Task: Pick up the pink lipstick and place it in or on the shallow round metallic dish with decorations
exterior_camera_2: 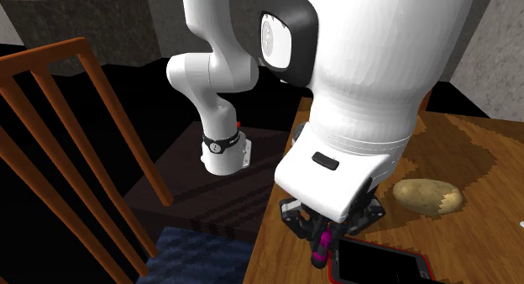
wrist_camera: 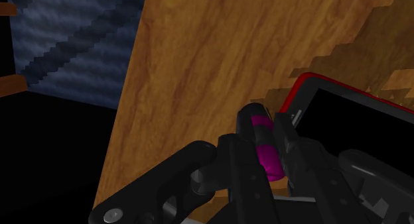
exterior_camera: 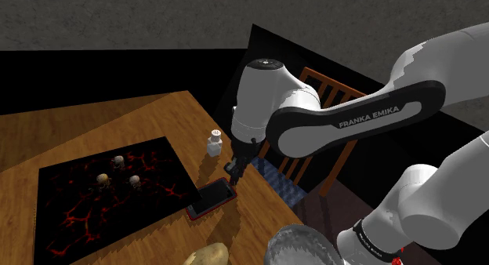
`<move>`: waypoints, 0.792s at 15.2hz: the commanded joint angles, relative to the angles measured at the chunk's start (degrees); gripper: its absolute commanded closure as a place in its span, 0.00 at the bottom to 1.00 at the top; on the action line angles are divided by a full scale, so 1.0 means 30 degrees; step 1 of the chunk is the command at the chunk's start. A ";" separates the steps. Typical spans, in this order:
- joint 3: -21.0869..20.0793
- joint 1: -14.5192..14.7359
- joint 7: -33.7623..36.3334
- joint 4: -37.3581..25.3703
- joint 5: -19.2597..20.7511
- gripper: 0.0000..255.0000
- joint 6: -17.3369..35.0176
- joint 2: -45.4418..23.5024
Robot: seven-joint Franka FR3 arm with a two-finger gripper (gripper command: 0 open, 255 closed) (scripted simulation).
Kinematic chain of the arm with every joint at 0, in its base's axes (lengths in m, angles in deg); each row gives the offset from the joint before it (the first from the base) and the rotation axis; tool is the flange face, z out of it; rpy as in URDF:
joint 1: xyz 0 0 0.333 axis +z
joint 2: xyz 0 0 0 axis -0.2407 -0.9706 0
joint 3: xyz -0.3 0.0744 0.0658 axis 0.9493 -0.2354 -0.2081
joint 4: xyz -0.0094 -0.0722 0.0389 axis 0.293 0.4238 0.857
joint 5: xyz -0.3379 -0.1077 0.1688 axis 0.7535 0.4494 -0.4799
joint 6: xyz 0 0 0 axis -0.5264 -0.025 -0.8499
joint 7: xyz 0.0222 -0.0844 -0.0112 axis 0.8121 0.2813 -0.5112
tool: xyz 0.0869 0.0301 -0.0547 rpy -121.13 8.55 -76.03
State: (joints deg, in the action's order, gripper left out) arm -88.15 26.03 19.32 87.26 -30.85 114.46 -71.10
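Arm (exterior_camera: 345,122) bent over, wrist pointing down; 2 jaws (black) clamped on pink lipstick (wrist_camera: 267,150).

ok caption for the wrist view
Black gripper clasping the pink lipstick over the wooden table, beside a red-rimmed phone

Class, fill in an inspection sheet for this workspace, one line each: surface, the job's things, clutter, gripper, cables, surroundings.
Surface: wooden table with a black mat with red cracks on it.
Job's things: pink lipstick with a black cap, clasped between the fingers; grey round dish at the shoulder view's bottom edge, partly cut off.
Clutter: red-edged phone lying next to the gripper; white shaker; potato; small pale pieces on the mat.
Gripper: gripper shut on the lipstick, near the table's edge.
Cables: nothing seen.
Surroundings: wooden chair; blue rug on the floor; grey wall; black area beyond the table.
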 commanded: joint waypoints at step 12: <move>0.0180 0.0010 -0.0278 -0.1036 -0.0340 1.00 -0.1861 0.0886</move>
State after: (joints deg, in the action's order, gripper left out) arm -87.70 26.07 18.62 84.56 -31.77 109.59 -68.73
